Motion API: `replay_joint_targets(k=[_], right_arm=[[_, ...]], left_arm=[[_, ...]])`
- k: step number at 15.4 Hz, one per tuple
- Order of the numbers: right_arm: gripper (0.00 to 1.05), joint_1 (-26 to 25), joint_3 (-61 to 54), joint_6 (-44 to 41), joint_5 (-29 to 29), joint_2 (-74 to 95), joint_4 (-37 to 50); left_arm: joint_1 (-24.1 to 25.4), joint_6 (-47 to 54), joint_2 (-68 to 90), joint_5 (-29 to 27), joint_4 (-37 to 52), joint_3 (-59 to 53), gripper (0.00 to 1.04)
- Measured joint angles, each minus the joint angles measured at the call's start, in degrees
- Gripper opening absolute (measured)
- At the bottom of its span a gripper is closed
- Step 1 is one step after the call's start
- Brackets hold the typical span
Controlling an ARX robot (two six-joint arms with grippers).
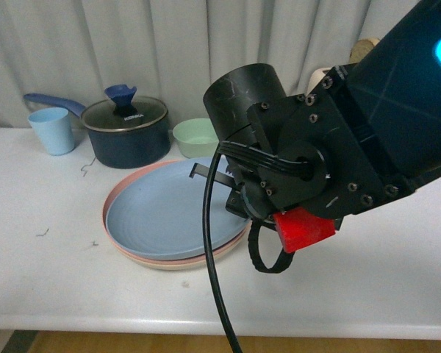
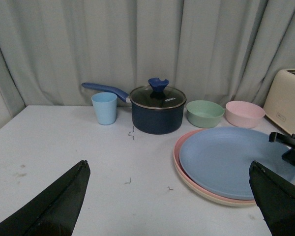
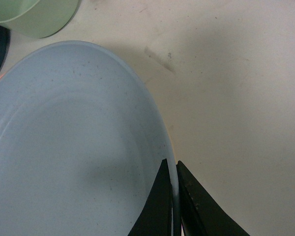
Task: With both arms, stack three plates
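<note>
The blue plate (image 1: 169,213) lies on top of the pink plate (image 1: 121,187), and a beige plate's rim (image 1: 173,265) shows beneath both. My right gripper (image 3: 171,164) is shut on the blue plate (image 3: 73,137), one finger inside its rim and one outside. The right arm (image 1: 316,169) fills the right of the front view, and its fingers (image 1: 206,170) reach over the stack's far right edge. My left gripper (image 2: 168,163) is held open and level, well above table height and back from the stack (image 2: 231,157), out of the front view, holding nothing.
Behind the stack stand a navy pot with a glass lid (image 1: 126,131), a light blue cup (image 1: 53,130), a green bowl (image 1: 195,136) and a pink bowl (image 2: 244,113). A cream toaster (image 2: 287,101) sits far right. A curtain closes the back.
</note>
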Motion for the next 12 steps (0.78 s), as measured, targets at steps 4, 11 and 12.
replay_joint_targets(k=[4,11,12], right_arm=[[0.10,0.6,3.1,2.2,0.4,3.0,-0.9],[0.75,0.3,-6.3,-0.6,-0.3,-5.6,6.1],[0.85,0.5,-8.3,-1.1,-0.9,-9.5,8.2]], left_arm=[[0.0,0.0,0.0,0.0,0.0,0.0,0.98],[0.0,0.0,0.0,0.0,0.0,0.0,0.98],[0.0,0.0,0.0,0.0,0.0,0.0,0.98]])
